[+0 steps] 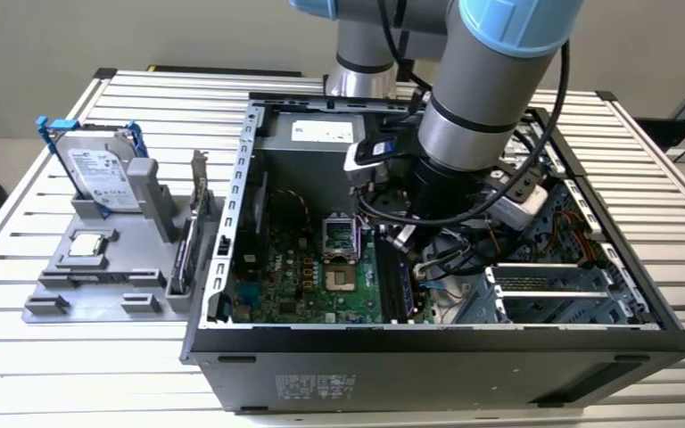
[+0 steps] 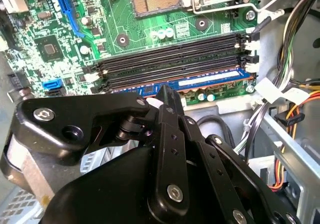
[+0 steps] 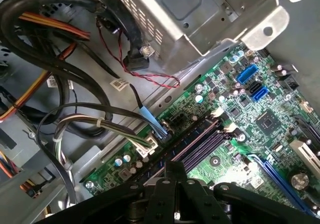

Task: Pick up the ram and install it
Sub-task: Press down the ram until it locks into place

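**While Arm Reaches Into Computer Case, RAM Sits in Motherboard Slot**

Deep inside the open computer case (image 1: pixel 438 343), the gripper (image 2: pixel 161 100) hangs over the motherboard (image 2: pixel 125 29), its black fingers (image 2: pixel 167 97) drawn together at the edge of the ram (image 2: pixel 210 80), which lies along the outermost memory slot, beside three vacant black slots (image 2: pixel 170 59); whether they pinch it cannot be told. Beside the case, a grey holder (image 1: pixel 104 267) carries a hard drive (image 1: pixel 95 174).

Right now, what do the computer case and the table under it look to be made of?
The computer case looks like sheet metal: thin folded walls, dark painted outside, bare grey inside. The table seems to be pale metal too, likely aluminium, judging by its long ribbed slats with a dull sheen.
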Robot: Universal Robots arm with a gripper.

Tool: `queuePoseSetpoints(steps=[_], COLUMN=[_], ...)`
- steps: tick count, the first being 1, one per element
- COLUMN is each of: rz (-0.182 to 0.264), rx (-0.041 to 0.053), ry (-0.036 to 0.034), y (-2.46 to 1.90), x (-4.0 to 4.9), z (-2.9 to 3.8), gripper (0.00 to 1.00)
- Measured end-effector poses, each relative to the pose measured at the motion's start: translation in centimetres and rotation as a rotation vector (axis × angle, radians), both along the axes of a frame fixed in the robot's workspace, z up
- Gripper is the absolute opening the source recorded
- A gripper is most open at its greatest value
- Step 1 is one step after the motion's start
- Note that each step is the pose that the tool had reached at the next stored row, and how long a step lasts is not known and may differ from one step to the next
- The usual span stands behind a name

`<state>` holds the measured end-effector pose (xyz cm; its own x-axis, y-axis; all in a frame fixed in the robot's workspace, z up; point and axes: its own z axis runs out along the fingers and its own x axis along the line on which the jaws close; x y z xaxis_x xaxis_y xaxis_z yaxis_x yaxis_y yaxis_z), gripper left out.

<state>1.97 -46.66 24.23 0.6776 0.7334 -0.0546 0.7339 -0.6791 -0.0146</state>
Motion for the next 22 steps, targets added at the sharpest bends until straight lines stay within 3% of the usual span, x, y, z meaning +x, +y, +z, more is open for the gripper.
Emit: queuePoseSetpoints(steps=[22], rz=[0.107], rx=[-0.0001], ry=[0.0001], y=[0.0], x=[-0.01], z=[-0.01], gripper=[0.0])
